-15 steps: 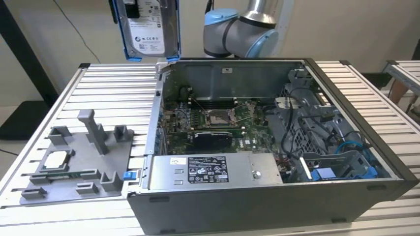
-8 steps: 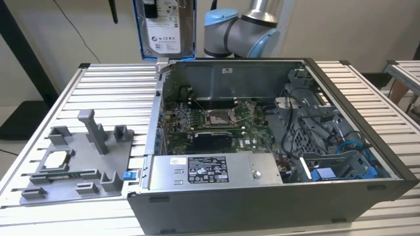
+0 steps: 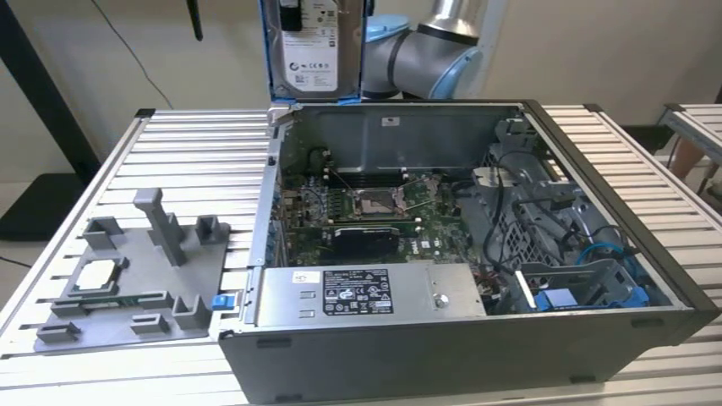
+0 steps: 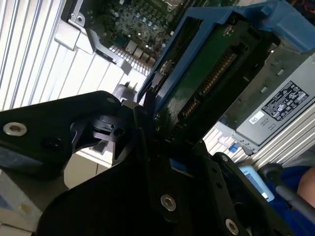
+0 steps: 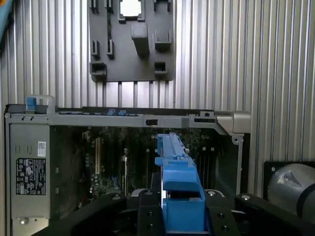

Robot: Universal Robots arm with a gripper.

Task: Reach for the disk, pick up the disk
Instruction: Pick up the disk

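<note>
High above the open computer case (image 3: 474,347), the disk (image 3: 319,46) hangs on edge in the exterior view, its white label facing the camera and its blue carrier frame running down both sides; it is clear of the case's rear wall and touches nothing below it. The gripper (image 5: 181,214) is clamped on the disk; in the first wrist view the disk's blue edge juts out from between the black fingers (image 5: 147,216), which press on it from either side; in the second wrist view its green circuit-board face shows, with what looks like a row of connector pins along it, though the angle is steep. Beside the disk in the exterior view stands the arm (image 3: 434,51), grey with pale blue joint caps. The case lies on its side on a ribbed metal table (image 3: 192,144); inside it the motherboard (image 3: 361,216) carries a bare CPU socket (image 3: 376,201); a grey power supply (image 3: 361,292) with a black-and-white label sits along the near wall; a blue plastic part (image 3: 556,300) sits toward the exterior view's right. Just beside the case, toward the exterior view's left, a grey fixture tray (image 3: 135,288) rests on the table; a small silver-white chip (image 3: 94,275) lies in one of its recesses.
</note>
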